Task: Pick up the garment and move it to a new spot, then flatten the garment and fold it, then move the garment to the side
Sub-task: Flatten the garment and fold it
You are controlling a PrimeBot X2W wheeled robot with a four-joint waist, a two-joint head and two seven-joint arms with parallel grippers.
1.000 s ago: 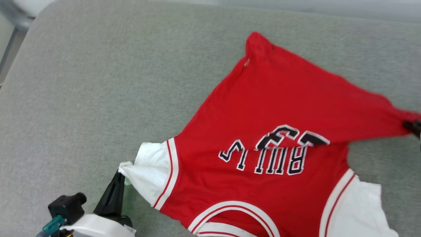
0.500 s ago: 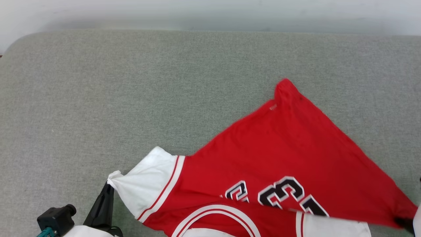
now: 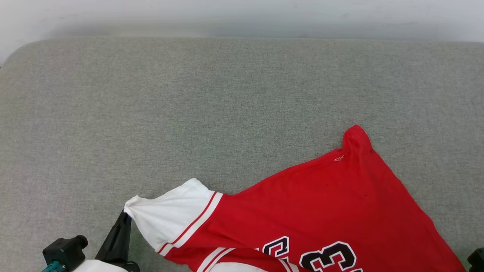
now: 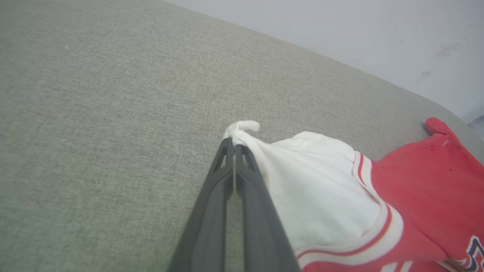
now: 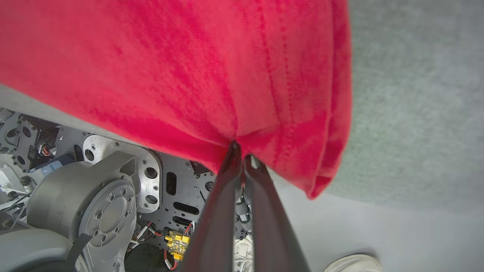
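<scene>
Head view: the garment (image 3: 321, 204) lay low on the grey fabric-covered counter (image 3: 189, 105), number print half cut off by the bottom of the view. The left end effector (image 3: 125, 217) was clenched on the tip of the white sleeve (image 3: 166, 215). A dark bit of the right end effector (image 3: 476, 258) showed at the lower right, by the red hem. Against half a second before, the counter's far edge sat in nearly the same place, but the far hem corner (image 3: 353, 132) had slid down toward the robot, so the cloth itself was dragged nearer and the camera barely shifted. Left wrist view: the fingers were pressed together with white sleeve fabric bunched at the tips, the sleeve pulled taut. Right wrist view: the fingers were closed, pinching a fold of red cloth, with the robot base (image 5: 109, 200) below, so that corner probably hung past the near edge. Likely still the relocating drag; the garment was skewed, and flattening and folding were not started.
</scene>
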